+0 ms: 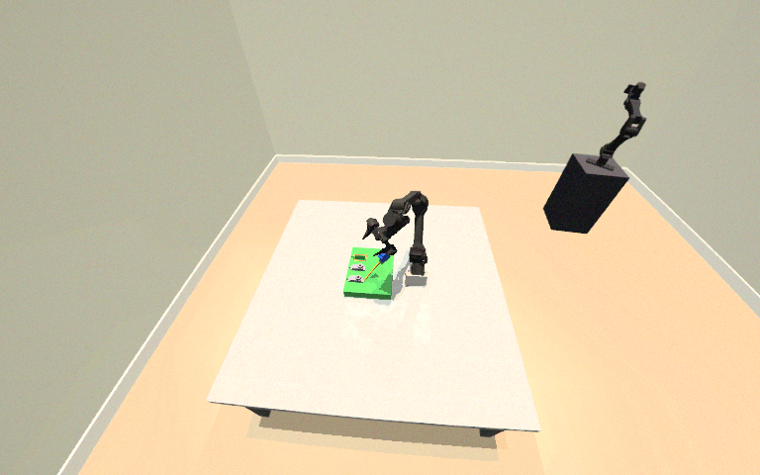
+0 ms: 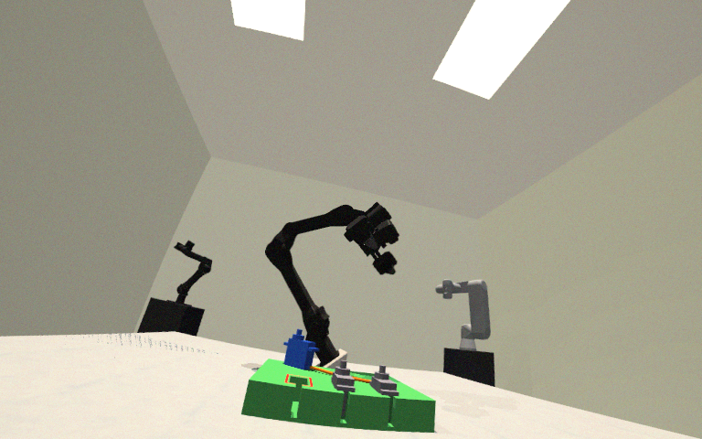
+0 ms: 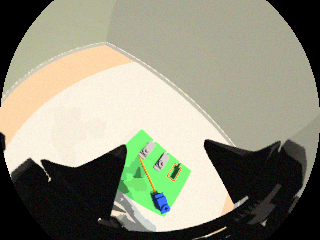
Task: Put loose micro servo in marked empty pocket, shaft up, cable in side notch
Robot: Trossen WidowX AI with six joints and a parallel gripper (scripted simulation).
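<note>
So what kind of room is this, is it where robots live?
Probably a robot test lab. A plain white table stands in a bare-walled room, a black jointed robot arm works over a flat green deck, and a grey robot arm waits on a black pedestal.

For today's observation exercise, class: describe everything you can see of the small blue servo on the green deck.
The small blue box-shaped micro servo looks like plain moulded plastic, with a stub on top pointing up. It stands upright on the far edge of the flat green deck, behind the red-outlined pocket, not in it. A thin orange cable trails from it across the deck. Nothing grips it; the open jaws hang high above.
</note>
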